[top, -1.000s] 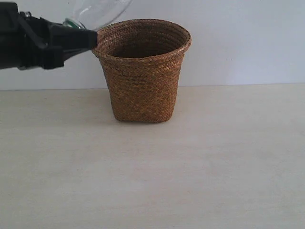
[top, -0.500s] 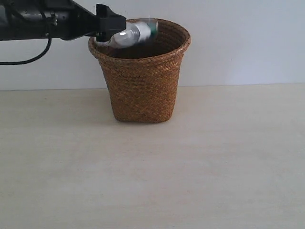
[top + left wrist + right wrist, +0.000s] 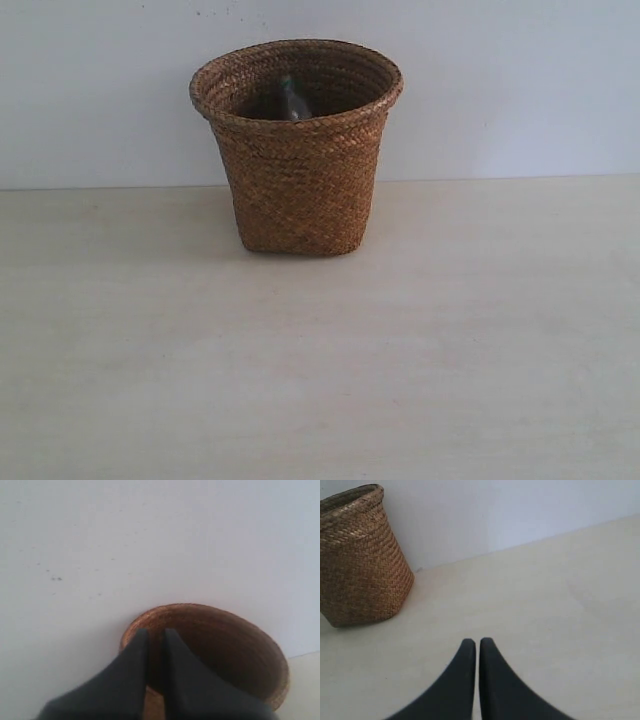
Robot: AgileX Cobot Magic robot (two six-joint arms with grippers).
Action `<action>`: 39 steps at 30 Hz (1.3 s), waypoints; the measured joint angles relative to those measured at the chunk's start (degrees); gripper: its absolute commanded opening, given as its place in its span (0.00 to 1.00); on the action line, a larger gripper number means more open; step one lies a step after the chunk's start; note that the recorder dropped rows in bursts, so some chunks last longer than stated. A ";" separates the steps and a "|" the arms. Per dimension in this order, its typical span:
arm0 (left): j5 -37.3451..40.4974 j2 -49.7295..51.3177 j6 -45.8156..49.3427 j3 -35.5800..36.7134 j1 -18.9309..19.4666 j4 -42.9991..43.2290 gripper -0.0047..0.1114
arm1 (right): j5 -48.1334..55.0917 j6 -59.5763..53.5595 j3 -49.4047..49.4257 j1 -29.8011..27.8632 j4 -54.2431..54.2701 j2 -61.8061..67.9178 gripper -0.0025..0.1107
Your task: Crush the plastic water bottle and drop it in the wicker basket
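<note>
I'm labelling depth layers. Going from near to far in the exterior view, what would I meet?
Table → wicker basket, with the plastic water bottle inside it → white wall.

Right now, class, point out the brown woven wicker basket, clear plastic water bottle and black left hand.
brown woven wicker basket [image 3: 300, 190], exterior view, front wall.
clear plastic water bottle [image 3: 290, 102], exterior view, tip inside basket.
black left hand [image 3: 155, 632], left wrist view, between fingertips.
</note>
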 measured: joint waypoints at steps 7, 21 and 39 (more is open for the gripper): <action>-3.27 -8.89 -0.35 10.18 0.00 0.00 0.07 | 0.00 0.00 0.00 0.00 0.00 0.00 0.02; -3.39 -31.78 -5.38 28.59 0.00 -0.09 0.07 | 0.42 0.00 0.00 0.00 0.25 0.00 0.02; -3.39 -44.57 -5.47 35.61 0.00 -0.09 0.07 | 0.42 0.00 0.00 0.00 0.25 0.00 0.02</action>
